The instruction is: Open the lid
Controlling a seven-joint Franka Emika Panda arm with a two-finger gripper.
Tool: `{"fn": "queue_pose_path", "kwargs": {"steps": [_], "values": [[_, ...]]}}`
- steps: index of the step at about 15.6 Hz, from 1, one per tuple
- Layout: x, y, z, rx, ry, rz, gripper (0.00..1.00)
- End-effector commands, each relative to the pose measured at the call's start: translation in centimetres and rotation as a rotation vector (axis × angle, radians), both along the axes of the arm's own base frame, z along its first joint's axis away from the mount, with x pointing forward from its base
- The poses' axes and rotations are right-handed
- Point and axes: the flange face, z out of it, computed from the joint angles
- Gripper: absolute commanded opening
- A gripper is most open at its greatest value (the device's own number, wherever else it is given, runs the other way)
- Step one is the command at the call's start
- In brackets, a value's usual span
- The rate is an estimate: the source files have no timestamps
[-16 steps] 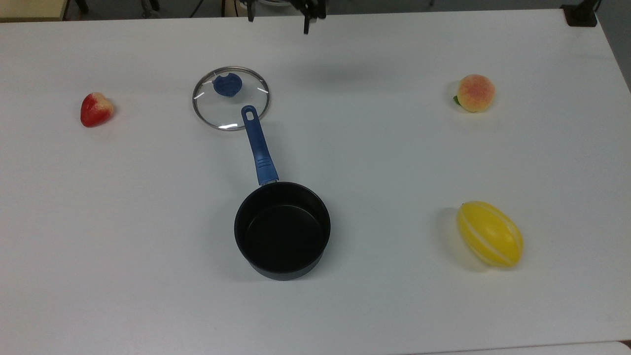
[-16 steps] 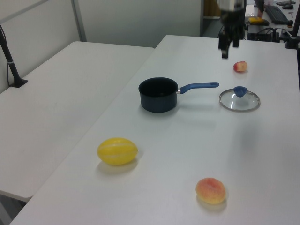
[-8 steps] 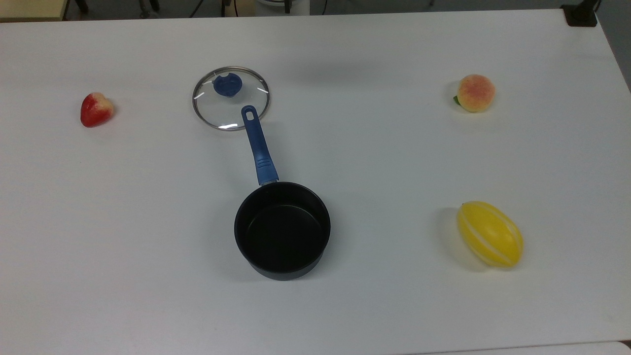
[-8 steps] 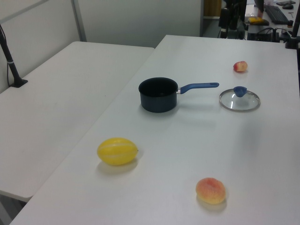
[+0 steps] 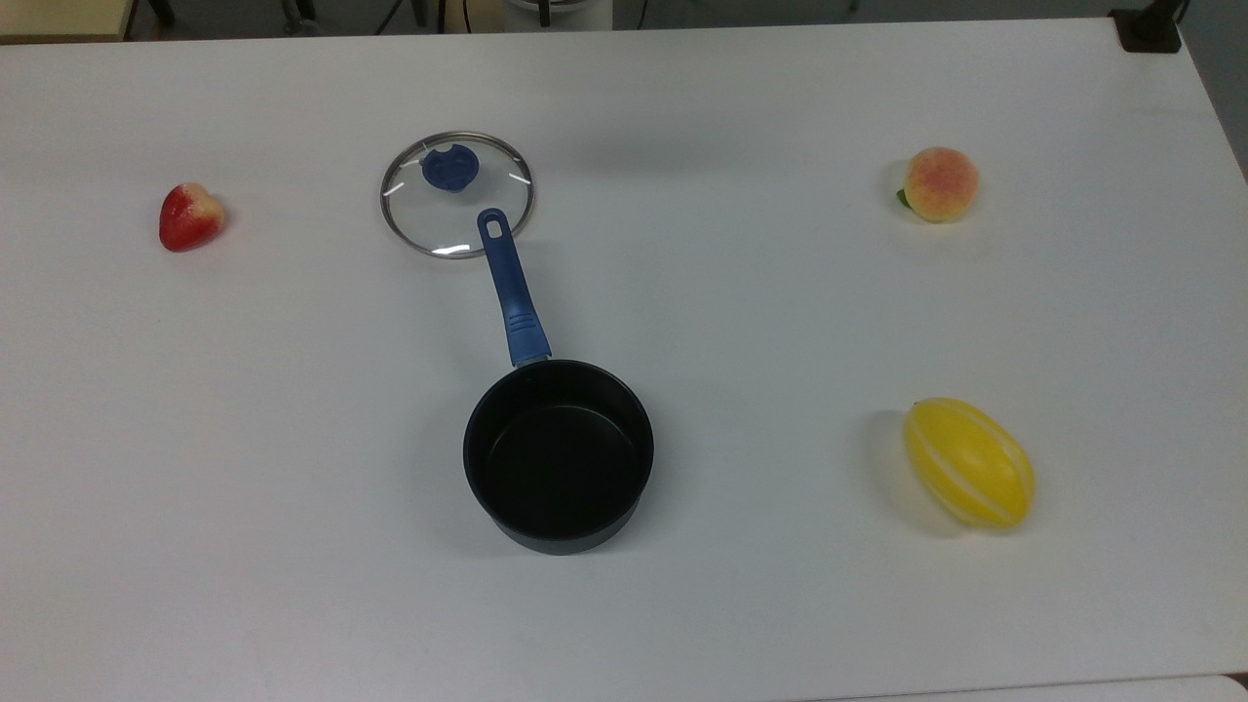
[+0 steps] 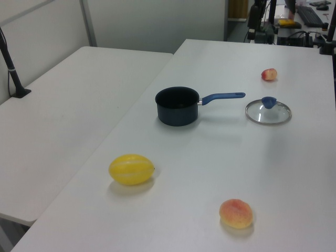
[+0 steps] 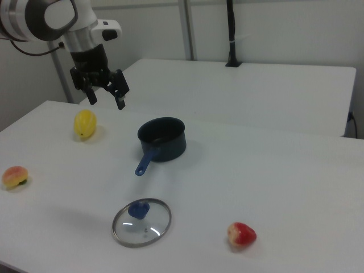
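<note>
The lid (image 5: 456,194), clear glass with a metal rim and a blue knob (image 5: 449,168), lies flat on the white table (image 5: 780,292). It rests off the pan, beside the tip of the pan's blue handle (image 5: 512,288). The black saucepan (image 5: 558,453) stands uncovered with nothing inside. In the right view the lid (image 7: 141,222) is near the front and the saucepan (image 7: 162,138) behind it. My gripper (image 7: 107,101) hangs high in the right view's upper left, well away from the lid, open and holding nothing.
A red strawberry (image 5: 190,215) sits at the top view's left. A peach (image 5: 940,183) and a yellow melon (image 5: 969,475) lie at the top view's right. A second white table (image 6: 63,100) adjoins at the left view's left.
The gripper, hanging over the table's far edge a second ago, has pulled back out of the top view. Lid, saucepan and fruits have not moved.
</note>
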Motion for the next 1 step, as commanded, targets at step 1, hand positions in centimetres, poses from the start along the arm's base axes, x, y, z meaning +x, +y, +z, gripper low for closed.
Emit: {"fn": "queue_pose_path", "kwargs": {"steps": [1], "values": [[-0.37,0.37,-0.19,0.032,-0.012,0.023,1.00]]}}
